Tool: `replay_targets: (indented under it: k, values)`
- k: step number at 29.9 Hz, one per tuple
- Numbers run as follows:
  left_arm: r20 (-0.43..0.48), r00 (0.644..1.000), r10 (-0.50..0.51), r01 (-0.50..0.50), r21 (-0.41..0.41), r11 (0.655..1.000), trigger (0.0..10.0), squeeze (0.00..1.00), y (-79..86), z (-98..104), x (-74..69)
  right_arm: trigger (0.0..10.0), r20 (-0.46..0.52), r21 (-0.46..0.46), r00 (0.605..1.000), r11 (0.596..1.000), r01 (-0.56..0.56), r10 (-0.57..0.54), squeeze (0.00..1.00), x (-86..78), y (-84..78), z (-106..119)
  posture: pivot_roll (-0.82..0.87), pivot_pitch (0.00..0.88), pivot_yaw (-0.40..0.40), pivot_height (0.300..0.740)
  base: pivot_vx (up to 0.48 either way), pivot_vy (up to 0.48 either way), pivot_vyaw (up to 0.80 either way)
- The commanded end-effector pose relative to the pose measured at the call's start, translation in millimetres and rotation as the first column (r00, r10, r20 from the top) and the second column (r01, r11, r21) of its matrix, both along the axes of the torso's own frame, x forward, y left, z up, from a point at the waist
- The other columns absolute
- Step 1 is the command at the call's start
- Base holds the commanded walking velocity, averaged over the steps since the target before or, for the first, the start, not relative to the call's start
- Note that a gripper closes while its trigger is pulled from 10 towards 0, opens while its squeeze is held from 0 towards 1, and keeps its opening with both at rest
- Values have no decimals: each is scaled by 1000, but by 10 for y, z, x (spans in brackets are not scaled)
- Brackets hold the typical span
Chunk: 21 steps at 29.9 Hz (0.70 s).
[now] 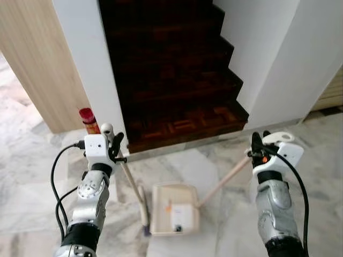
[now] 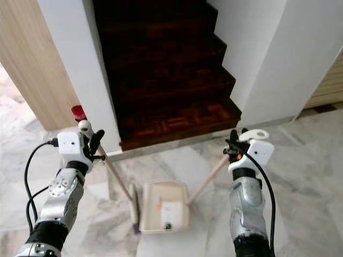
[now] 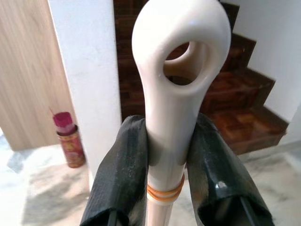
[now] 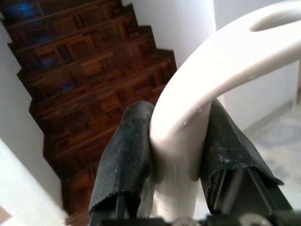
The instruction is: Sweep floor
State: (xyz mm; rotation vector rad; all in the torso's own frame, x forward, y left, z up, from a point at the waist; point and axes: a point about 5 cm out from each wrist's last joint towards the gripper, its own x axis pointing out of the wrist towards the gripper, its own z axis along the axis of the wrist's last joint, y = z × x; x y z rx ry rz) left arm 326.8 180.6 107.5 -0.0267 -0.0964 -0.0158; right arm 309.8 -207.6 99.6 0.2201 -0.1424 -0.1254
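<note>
Far left I see a red-capped can [image 1: 89, 121] on the marble floor [image 1: 214, 160] by the white pillar [image 1: 86, 64]. My left gripper [image 3: 169, 155] is clamped on the broom handle [image 3: 176, 70] just under its looped end; the broom [image 1: 134, 184] slants down to the floor beside the cream dustpan [image 1: 174, 209]. My right gripper [image 4: 176, 150] is closed round the dustpan handle [image 1: 222, 179] — both in front of the dark wooden stairs [image 1: 177, 80].

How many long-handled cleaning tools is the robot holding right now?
2. The left gripper clamps the broom handle, which slants down to the floor beside the dustpan. The right gripper clamps the dustpan handle, which runs down to the pan.
</note>
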Motion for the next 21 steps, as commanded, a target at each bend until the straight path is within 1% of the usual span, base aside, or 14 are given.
replay_targets:
  k: [1, 10, 13, 21]
  values:
    - [56, 998, -24, 24, -2, 1000, 10000, 0, -60, 140, 44, 10000, 37, 3, 999, 1000, 12, -12, 0, 7, -23, 79, -71, 0, 27, 740, 0, 435, 0]
    - [53, 998, -38, 38, 1, 999, 10000, 0, -76, 137, 44, 10000, 43, -4, 999, 1000, 10, -10, 0, -1, -13, 86, -78, 0, 38, 740, 0, 435, 0]
    - [51, 998, -43, 43, 5, 999, 10000, 0, -87, 138, 50, 10000, 46, -31, 999, 1000, 7, -5, 0, 5, -9, 99, -71, 0, 42, 740, 0, 433, 0]
    - [51, 998, -47, 47, 10, 999, 10000, 0, -65, 146, 30, 10000, 43, -23, 999, 1000, -5, 6, 0, 3, 61, 70, -57, 0, 49, 740, 0, 434, 0]
